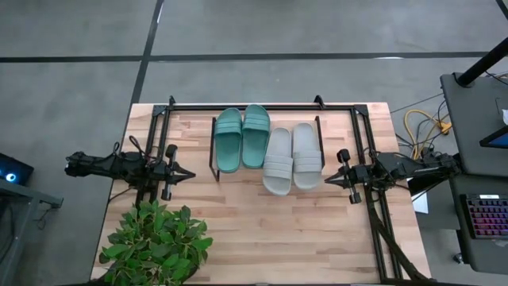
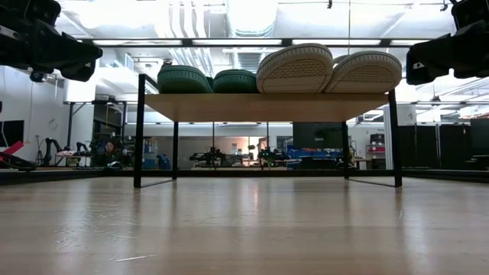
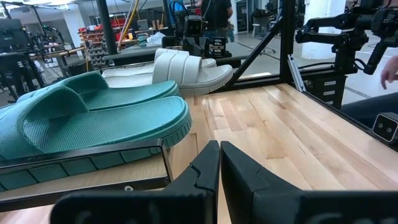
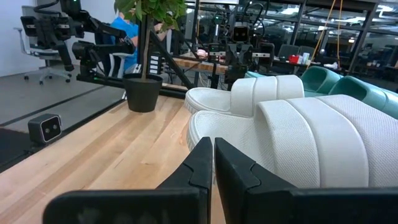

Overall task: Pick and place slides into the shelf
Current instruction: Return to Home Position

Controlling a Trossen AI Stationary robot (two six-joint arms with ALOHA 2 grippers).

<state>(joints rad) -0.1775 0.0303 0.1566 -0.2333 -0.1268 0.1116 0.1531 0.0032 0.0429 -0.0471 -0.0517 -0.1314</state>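
Slides [image 1: 242, 137] all on the shelf [image 2: 267, 106], left claw [image 1: 181, 173] and right claw [image 1: 332, 181] both pinched together empty beside it, though the grey pair [image 1: 292, 159] looks overhanging, so a bump could drop them.

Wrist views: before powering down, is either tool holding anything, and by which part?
Nothing is held: left tool and right tool are shut and empty; slides sit on the shelf.

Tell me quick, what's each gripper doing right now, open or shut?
Left gripper: fingers shut, empty, off the shelf's left end.
Right gripper: fingers shut, empty, off its right end.
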